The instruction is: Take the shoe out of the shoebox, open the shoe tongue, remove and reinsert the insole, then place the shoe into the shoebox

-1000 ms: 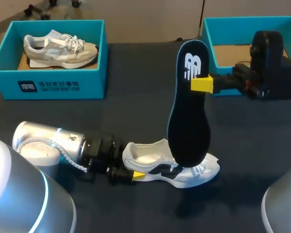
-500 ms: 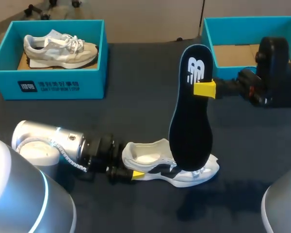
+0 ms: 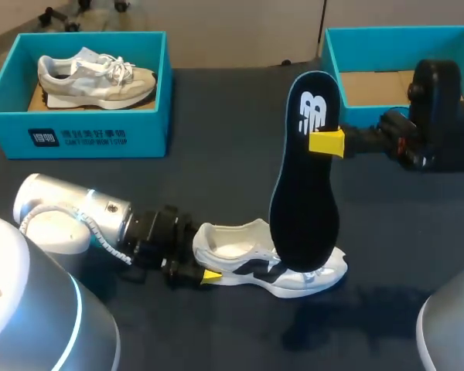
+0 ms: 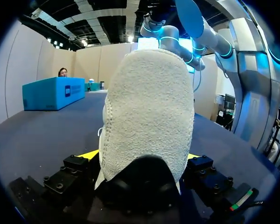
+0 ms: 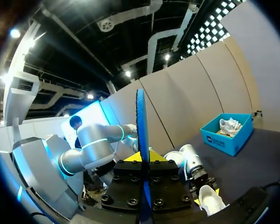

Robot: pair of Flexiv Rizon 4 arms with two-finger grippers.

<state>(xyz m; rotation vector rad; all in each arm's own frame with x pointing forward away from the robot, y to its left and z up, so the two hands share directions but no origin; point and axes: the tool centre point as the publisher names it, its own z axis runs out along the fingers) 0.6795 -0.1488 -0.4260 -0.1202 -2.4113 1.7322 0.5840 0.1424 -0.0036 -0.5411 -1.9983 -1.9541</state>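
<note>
Clamping right jaws on upright insole (image 3: 304,178), left jaws gripping shoe (image 3: 232,251) by heel

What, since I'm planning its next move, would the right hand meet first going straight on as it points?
The right hand is shut on the insole, so that comes first. Beyond it the path over the table looks free, maybe reaching the left shoebox; height is unclear.
</note>
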